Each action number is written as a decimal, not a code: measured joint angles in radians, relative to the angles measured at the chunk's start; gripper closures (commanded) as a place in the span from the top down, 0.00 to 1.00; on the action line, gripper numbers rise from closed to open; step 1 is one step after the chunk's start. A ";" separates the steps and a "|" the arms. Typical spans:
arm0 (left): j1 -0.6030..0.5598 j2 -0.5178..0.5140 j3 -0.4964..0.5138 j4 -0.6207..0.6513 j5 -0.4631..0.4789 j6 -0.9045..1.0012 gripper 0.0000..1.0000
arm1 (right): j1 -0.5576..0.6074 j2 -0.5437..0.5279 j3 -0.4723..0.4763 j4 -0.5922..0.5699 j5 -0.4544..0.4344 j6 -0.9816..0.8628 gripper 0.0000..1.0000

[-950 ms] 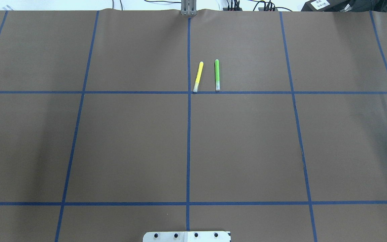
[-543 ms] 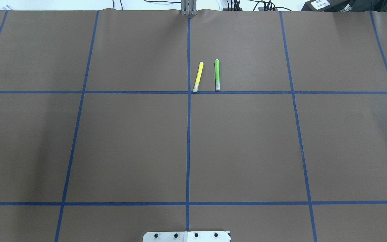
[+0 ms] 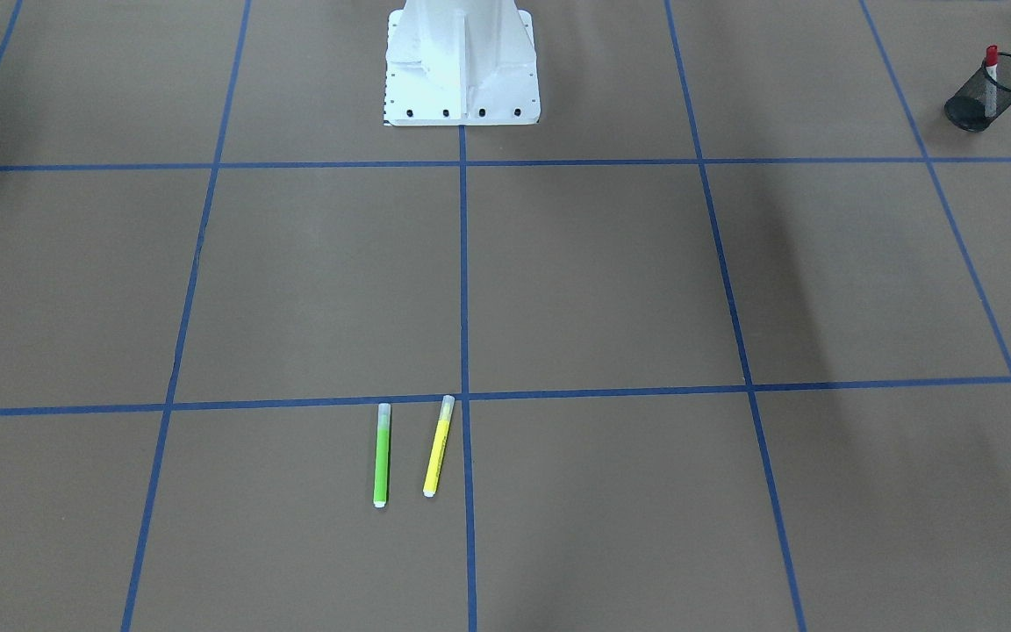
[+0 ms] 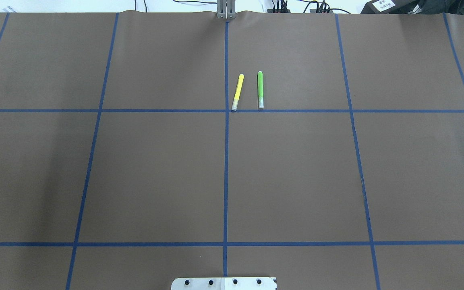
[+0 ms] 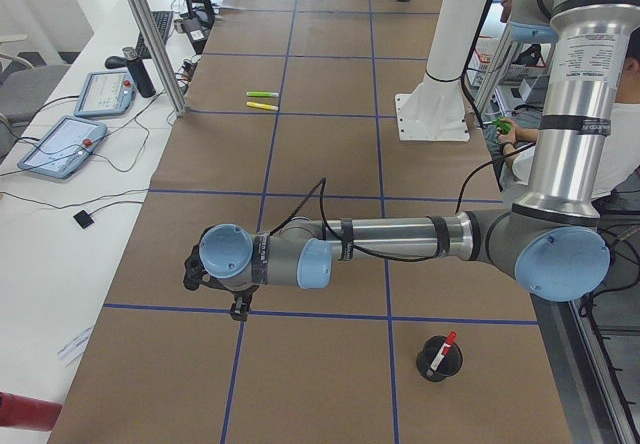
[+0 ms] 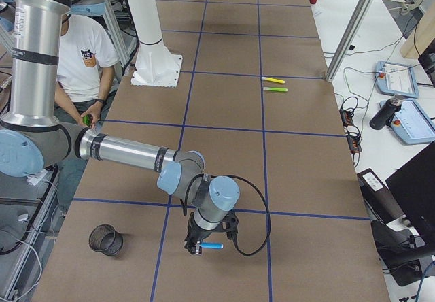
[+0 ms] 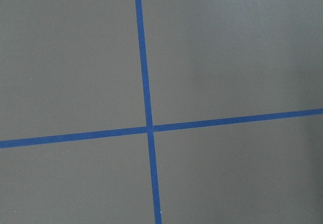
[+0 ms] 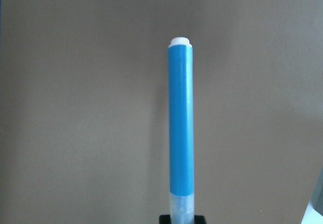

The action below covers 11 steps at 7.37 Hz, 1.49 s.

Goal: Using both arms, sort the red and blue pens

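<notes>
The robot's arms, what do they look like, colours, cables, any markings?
The left arm and right arm are silver-grey tubes with pale blue round joint caps and black bands, each trailing a black cable. Upright segments carry small unreadable labels. The left gripper and right gripper are black.

I see a brown table cover (image 4: pixel 155 173) crossed by a blue tape grid (image 4: pixel 225 161). There is a yellow highlighter (image 4: pixel 237 92) and a green highlighter (image 4: pixel 260 89). The blue highlighter (image 8: pixel 181 128) has a clear cap and white end. The marker (image 3: pixel 990 75) shows red and white, its mesh cup (image 3: pixel 966 110) black.
</notes>
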 measured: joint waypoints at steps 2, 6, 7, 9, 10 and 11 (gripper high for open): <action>-0.001 0.000 -0.002 -0.006 -0.001 0.002 1.00 | 0.004 -0.018 0.105 -0.323 -0.067 -0.130 0.00; -0.001 0.003 -0.003 -0.064 -0.001 -0.001 1.00 | 0.020 -0.163 0.124 -0.538 -0.087 -0.276 0.00; -0.001 0.003 -0.004 -0.076 -0.001 -0.001 1.00 | 0.053 -0.193 0.126 -0.566 -0.111 -0.328 0.00; -0.001 0.004 -0.010 -0.090 -0.001 -0.002 1.00 | 0.116 -0.212 0.127 -0.625 -0.186 -0.384 0.00; -0.001 0.004 -0.021 -0.091 -0.001 -0.003 1.00 | 0.130 -0.226 0.123 -0.641 -0.202 -0.394 0.00; -0.002 0.004 -0.033 -0.092 -0.001 -0.004 1.00 | 0.136 -0.237 0.109 -0.646 -0.207 -0.398 0.00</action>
